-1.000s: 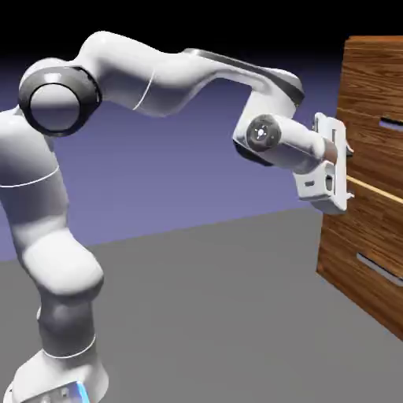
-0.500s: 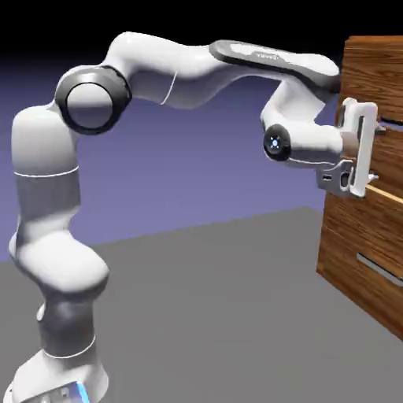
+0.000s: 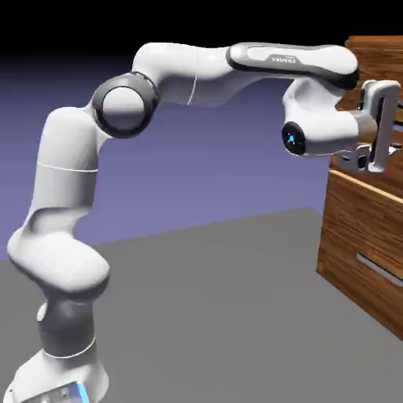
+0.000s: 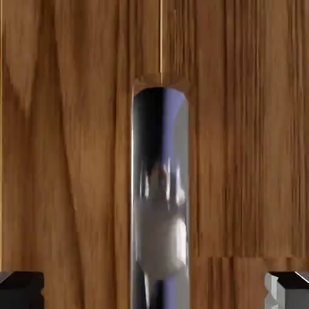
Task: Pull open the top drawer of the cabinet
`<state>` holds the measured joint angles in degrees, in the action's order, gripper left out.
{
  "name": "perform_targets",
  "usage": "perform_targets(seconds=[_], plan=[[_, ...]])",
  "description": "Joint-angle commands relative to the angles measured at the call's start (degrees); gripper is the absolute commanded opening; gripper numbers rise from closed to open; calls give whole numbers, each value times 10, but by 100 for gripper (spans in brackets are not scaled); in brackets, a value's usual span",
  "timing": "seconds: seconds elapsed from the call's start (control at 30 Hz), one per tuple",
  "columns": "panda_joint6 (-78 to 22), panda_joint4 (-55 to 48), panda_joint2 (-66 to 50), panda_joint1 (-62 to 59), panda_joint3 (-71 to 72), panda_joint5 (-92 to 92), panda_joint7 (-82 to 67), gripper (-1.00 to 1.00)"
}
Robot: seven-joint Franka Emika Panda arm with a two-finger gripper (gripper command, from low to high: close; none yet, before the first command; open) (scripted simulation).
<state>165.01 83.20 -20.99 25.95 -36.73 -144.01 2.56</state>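
Gripper [image 4: 154, 289] spread wide, holding nothing; its two dark fingertips [image 4: 21, 288] sit one on either side of the grey bar handle [image 4: 159, 199], which lies dead ahead between them on the top drawer [image 4: 66, 151]. Likely reason: jaws straddle the bar so they can close on it and pull. The hand is rolled, so the bar reads as upright in the hand view. Exterior view: the hand hides the handle, and the frame edge crops the cabinet [image 3: 366, 236]. Drawer appears shut; contact with the bar cannot be told.

arm's dark upper band [image 3: 291, 59]: small pale lettering, too small to read for certain
cabinet [image 3: 366, 228]: no text
hand view: no text
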Motion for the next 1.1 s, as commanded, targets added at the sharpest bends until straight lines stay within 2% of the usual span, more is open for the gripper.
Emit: perform_targets(seconds=[0.0, 0.5, 0.9, 1.07], plan=[[0, 0, 0, 0, 0, 0, 0, -100], [3, 266, 282, 58, -7, -140, -307, -100], [37, 473, 528, -61, 105, -221, -477, -100], [23, 479, 520, -165, 200, -193, -418, -100]])
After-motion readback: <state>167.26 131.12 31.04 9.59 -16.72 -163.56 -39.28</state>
